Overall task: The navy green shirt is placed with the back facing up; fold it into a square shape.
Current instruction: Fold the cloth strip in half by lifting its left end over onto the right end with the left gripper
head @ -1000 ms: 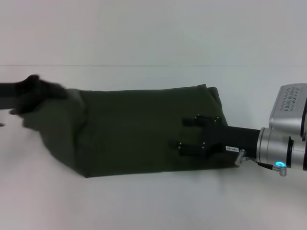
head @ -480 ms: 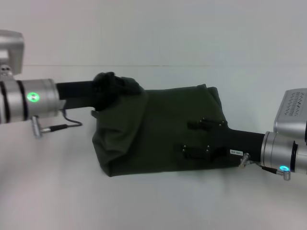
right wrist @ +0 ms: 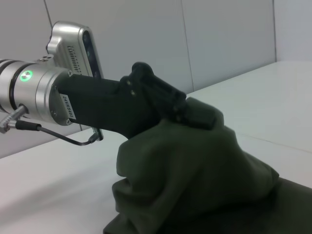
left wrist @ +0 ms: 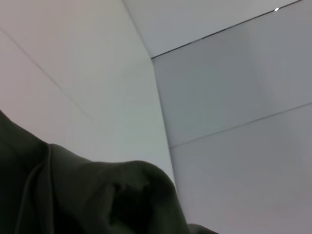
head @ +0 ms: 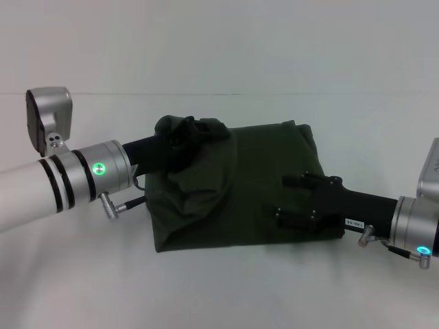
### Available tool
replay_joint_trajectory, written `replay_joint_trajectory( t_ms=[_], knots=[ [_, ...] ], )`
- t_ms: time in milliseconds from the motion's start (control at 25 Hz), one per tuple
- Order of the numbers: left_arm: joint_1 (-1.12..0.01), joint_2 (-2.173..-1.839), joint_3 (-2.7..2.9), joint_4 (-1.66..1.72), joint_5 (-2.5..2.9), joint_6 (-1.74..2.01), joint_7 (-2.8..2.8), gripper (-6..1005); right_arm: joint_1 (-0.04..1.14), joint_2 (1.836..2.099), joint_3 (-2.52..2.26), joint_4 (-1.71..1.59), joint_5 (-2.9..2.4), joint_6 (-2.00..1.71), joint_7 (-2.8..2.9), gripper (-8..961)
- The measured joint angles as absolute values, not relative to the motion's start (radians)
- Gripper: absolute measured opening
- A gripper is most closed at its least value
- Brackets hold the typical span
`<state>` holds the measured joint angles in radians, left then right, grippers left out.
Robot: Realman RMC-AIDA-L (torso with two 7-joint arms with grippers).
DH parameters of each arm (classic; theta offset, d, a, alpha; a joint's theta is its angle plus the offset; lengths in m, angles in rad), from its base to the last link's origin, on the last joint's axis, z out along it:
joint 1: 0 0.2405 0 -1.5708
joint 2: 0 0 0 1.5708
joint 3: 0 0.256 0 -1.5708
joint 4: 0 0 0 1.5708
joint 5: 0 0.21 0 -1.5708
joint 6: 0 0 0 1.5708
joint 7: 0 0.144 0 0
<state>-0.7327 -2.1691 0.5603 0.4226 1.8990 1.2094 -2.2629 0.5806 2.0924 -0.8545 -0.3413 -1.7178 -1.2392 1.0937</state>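
Navy green shirt (head: 240, 185), soft dark olive fabric, is laid on the white table (head: 206, 288), partly folded; final crosswise fold judged unfinished. Left gripper (head: 180, 140) jaws are clamped on its lifted end. Right gripper (head: 296, 199) jaws are spread, hovering over the opposite end.

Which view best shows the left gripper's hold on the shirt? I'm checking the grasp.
The right wrist view: the left gripper is clamped on the raised navy green shirt. The head view shows it from above; the left wrist view shows some cloth and mostly white walls.
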Motion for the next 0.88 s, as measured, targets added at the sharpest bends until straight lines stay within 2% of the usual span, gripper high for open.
replay_joint_trajectory(
  t_ms=[880],
  knots=[
    [-0.824, -2.177, 0.557, 0.159, 1.718, 1.032, -1.894, 92, 0.531, 2.091, -0.782, -0.347, -1.716, -1.224, 1.124, 852]
  ],
)
